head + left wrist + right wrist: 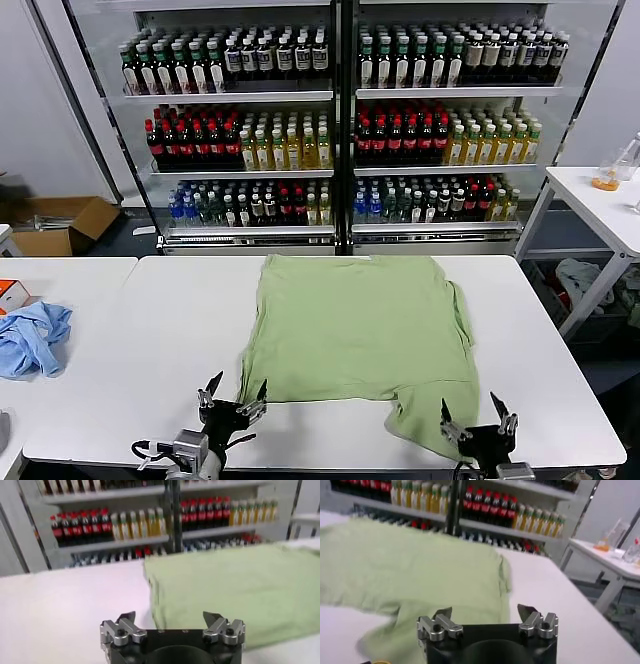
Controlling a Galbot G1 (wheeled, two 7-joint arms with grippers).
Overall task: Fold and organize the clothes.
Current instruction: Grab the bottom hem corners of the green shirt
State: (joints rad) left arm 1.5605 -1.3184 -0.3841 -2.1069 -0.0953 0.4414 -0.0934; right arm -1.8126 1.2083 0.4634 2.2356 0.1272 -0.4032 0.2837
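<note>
We see the green shirt (355,335) lying flat on the white table (150,340), spread out near the middle and reaching from the far edge toward the near edge. One part of it (420,425) hangs down lower than the rest at the near right corner, close to the table's front edge. Its surface looks plain from here; we cannot make out a collar or buttons.

Our left gripper (232,394) sits low at the near edge of the table, just beside the shirt's near left corner, its fingers spread wide and holding nothing. In the left wrist view the left gripper (173,621) points at the shirt's (235,590) edge, apart from the cloth.

Our right gripper (476,414) sits at the near right, just past the low-hanging part, fingers also spread wide and empty. In the right wrist view the right gripper (485,614) hovers over the shirt (410,565).

A crumpled blue garment (32,338) lies on the neighbouring table to the left. Behind stands a drinks cooler (340,120) full of bottles.
</note>
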